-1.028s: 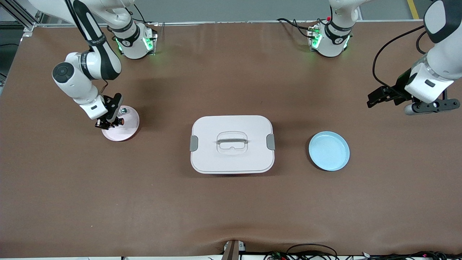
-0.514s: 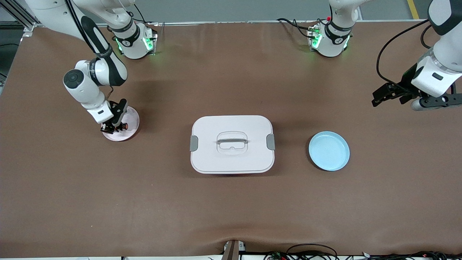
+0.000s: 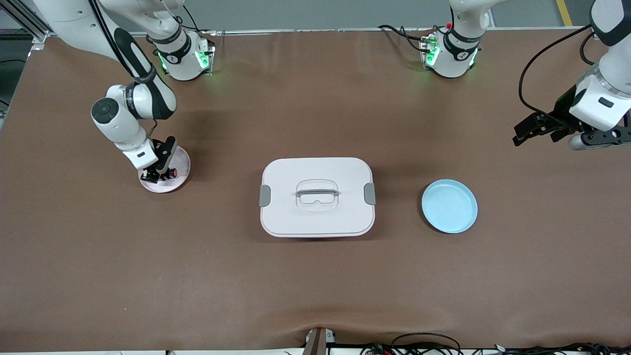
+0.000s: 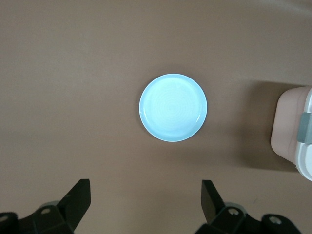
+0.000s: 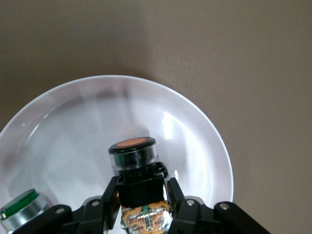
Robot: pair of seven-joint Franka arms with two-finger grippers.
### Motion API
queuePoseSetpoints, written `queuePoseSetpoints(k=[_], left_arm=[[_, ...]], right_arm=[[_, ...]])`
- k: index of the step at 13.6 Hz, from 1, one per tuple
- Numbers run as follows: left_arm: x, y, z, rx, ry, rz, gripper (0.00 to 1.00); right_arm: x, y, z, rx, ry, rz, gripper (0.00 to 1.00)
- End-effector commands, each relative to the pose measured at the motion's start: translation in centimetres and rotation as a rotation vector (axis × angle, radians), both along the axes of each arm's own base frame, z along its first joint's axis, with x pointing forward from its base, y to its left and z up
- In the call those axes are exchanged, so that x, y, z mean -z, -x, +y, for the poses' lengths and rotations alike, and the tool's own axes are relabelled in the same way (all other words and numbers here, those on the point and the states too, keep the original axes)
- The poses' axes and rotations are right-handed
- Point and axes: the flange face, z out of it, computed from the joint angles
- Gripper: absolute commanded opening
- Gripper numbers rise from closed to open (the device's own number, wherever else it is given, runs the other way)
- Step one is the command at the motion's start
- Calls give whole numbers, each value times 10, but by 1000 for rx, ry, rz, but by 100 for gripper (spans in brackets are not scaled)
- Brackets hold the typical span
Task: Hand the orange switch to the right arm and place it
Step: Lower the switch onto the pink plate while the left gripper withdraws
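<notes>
The orange switch (image 5: 134,161) sits pinched between the right gripper (image 5: 141,204) fingers over the pink plate (image 5: 195,141), so release it gently and low while the left gripper (image 4: 144,200) waits wide open, holding nothing.

My right arm (image 3: 123,123) is bent down over the pink plate (image 3: 178,178) at its own end of the desk, and its end effector (image 5: 142,201) has both fingers pressed against the black body of the orange switch (image 5: 137,168). The switch is tiny, with a round orange cap in a clear-rimmed collar and an orange-brown end showing between my fingers. I hold it over the plate's bowl, cap pointing away from my wrist
</notes>
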Motion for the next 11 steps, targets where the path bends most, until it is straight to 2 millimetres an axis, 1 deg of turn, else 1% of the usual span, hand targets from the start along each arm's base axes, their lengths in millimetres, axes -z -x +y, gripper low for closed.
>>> queuePoseSetpoints(k=[1, 4, 5, 6, 8, 10, 11], left_arm=[[-8, 5, 11, 14, 12, -23, 100], [-15, 2, 15, 13, 21, -37, 100], [-18, 1, 11, 27, 1, -44, 100], [-20, 1, 11, 37, -24, -49, 100], [-27, 2, 15, 33, -31, -54, 100], [-48, -2, 16, 26, -32, -82, 100], [-54, -6, 16, 25, -32, -89, 100]], right_arm=[[-1, -4, -3, 4, -1, -14, 100], [-10, -13, -3, 12, -3, -31, 100], [-15, -16, -3, 13, -3, -36, 100], [-18, -19, -6, 24, -3, -13, 100], [-36, -32, -12, 58, -8, 24, 100], [-54, -37, -13, 214, -47, 74, 100], [-63, -42, -14, 267, -54, 89, 100]])
